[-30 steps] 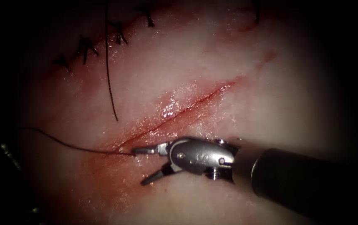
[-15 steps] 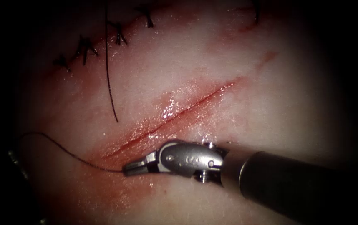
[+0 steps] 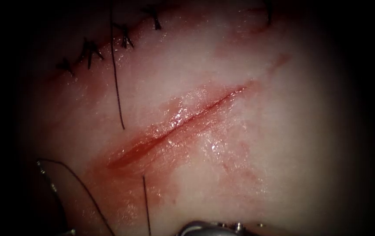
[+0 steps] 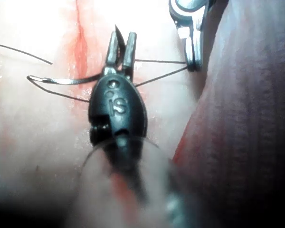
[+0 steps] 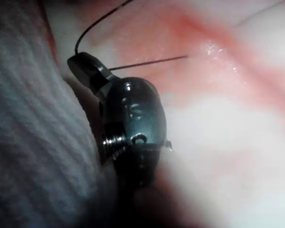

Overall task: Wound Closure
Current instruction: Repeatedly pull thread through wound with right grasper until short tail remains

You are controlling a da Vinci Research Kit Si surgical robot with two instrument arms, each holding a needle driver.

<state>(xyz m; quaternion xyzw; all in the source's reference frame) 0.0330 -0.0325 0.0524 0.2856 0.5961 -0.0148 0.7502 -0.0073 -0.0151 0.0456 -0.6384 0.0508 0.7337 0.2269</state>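
Observation:
The cut [image 3: 178, 122] runs slantwise across the tissue [image 3: 283, 144], wet with red fluid. My left tool [image 4: 121, 45] is shut on the curved needle [image 4: 61, 80], which sticks out sideways from the base of its jaws, free above the tissue. In the endoscope view the needle [image 3: 53, 188] glints at the lower left, left of the cut. A thread [image 3: 146, 205] comes out of the tissue just below the cut's lower end. My right tool [image 5: 83, 64] is shut on that thread [image 5: 147, 61]; its wrist [image 3: 213, 227] shows at the bottom edge.
An older, stitched cut [image 3: 95, 48] with several dark knots lies at the upper left. A loose thread end [image 3: 116, 78] hangs down from there towards the open cut. Another strand [image 3: 82, 188] runs from the needle to the bottom edge.
The right tool closed its jaws on the thread by the cut's lower end and drew back down, pulling thread out. The needle moved a little right and down at the lower left.

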